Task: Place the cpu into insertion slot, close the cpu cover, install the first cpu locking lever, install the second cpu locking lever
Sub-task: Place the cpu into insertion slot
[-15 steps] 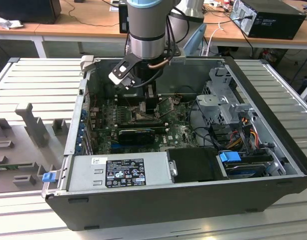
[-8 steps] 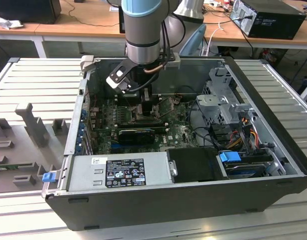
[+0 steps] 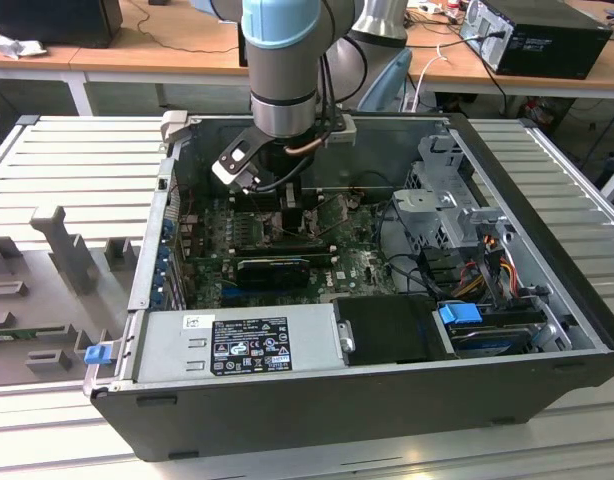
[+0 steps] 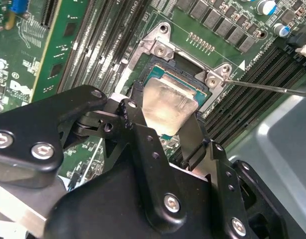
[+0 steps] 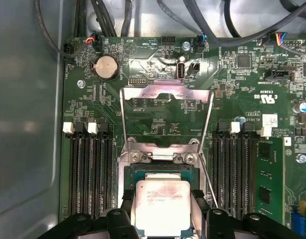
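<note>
Black claw [image 4: 163,124] wide, tight around flat square silver-grey cpu [image 4: 169,102], over square black-framed insertion slot [image 5: 165,168].

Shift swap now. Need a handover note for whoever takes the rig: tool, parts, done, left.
The tool is shut on the cpu, gripping two opposite edges.
The cpu is over the insertion slot; seated or not, cannot tell.
The cpu cover stands open, clear of the slot.
Done: cpu at the slot.
Left: cover not closed, levers not latched.
</note>
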Robot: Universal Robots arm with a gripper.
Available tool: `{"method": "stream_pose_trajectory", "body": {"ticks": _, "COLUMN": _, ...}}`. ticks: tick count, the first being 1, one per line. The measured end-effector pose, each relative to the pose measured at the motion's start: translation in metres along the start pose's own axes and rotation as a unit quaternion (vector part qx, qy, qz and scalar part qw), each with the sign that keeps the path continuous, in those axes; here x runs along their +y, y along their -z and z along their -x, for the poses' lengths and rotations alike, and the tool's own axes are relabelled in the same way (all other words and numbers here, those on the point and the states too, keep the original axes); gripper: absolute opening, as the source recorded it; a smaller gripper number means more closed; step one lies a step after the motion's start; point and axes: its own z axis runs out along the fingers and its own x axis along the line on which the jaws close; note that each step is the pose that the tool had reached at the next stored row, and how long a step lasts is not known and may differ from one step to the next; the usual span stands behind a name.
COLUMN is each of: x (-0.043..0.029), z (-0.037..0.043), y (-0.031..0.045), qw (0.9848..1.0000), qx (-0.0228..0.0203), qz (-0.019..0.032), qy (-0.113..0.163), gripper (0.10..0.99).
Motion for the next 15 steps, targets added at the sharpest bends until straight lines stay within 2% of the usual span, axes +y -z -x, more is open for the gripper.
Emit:
{"method": "stream_pose_trajectory", "body": {"ticks": 9, "x": -0.0008, "z": -0.0012, "y": -0.0091, "qw": 1.0, "qx": 0.0001, "qz": 0.0001, "qy": -0.001, "gripper": 0.529}}
{"method": "stream_pose_trajectory", "body": {"ticks": 10, "x": -0.0006, "z": -0.0012, "y": -0.0091, "qw": 1.0, "qx": 0.0001, "qz": 0.0001, "qy": -0.001, "gripper": 0.541}}
{"method": "stream_pose_trajectory", "body": {"ticks": 11, "x": -0.0006, "z": -0.0011, "y": -0.009, "qw": 1.0, "qx": -0.0001, "qz": 0.0, "qy": -0.001, "gripper": 0.604}}
{"method": "stream_pose_trajectory", "body": {"ticks": 13, "x": -0.0006, "z": -0.0011, "y": -0.009, "qw": 1.0, "qx": -0.0001, "qz": 0.0, "qy": -0.001, "gripper": 0.604}}
{"method": "stream_pose_trajectory", "body": {"ticks": 14, "x": -0.0005, "z": -0.0011, "y": -0.009, "qw": 1.0, "qx": -0.0009, "qz": 0.0001, "qy": -0.001, "gripper": 0.604}}
{"method": "stream_pose_trajectory", "body": {"ticks": 15, "x": -0.0006, "z": -0.0011, "y": -0.009, "qw": 1.0, "qx": -0.0042, "qz": 0.0, "qy": -0.001, "gripper": 0.604}}
